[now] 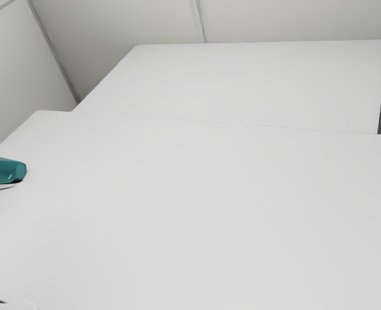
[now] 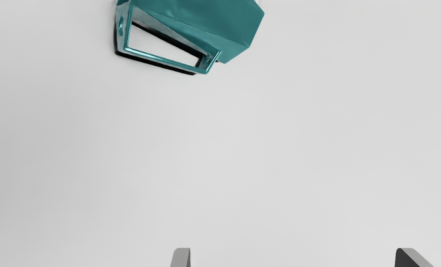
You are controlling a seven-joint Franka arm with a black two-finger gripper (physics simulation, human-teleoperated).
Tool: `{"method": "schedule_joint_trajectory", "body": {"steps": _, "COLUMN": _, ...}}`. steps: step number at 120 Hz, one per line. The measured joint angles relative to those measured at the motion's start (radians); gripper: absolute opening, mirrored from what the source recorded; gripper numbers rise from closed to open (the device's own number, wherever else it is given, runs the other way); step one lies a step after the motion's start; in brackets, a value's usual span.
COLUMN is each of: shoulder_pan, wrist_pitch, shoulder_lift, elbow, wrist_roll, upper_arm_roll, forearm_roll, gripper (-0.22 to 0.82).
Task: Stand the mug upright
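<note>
Jaws wide and empty, well apart from mug, tipped on its side on bench near the exterior view's left edge. Off-centre descent: likely handle strike, hence roll or skid. Grip too far from balance point: possible slip during righting.

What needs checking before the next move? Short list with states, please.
1. Tool open: ok, its fingertips stand wide apart.
2. Tool unloaded: ok, nothing between the fingertips.
3. Mug upright: not ok, it lies on its side on the table.
4. Handle located: ok, its loop shows beside the mug's body.
5. Tool lined up on mug: not ok, the mug is away from the fingertips, not between them.
6. Tool height right for a grasp: cannot tell.
</note>
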Motion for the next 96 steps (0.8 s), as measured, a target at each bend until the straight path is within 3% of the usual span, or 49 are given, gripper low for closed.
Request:
{"method": "schedule_joint_trajectory", "body": {"steps": 51, "shoulder_pan": 0.134, "wrist_pitch": -0.045, "shoulder_lift": 0.304, "elbow": 0.320, "wrist_roll": 0.337, "upper_arm_roll": -0.029, "forearm_roll": -0.232, "gripper": 0.60}}
{"method": "schedule_joint_trajectory", "body": {"steps": 96, "shoulder_pan": 0.189, "wrist_pitch": -0.037, "shoulder_lift": 0.448, "elbow": 0.460, "wrist_roll": 0.525, "upper_arm_roll": -0.044, "forearm_roll": -0.395, "gripper": 0.60}}
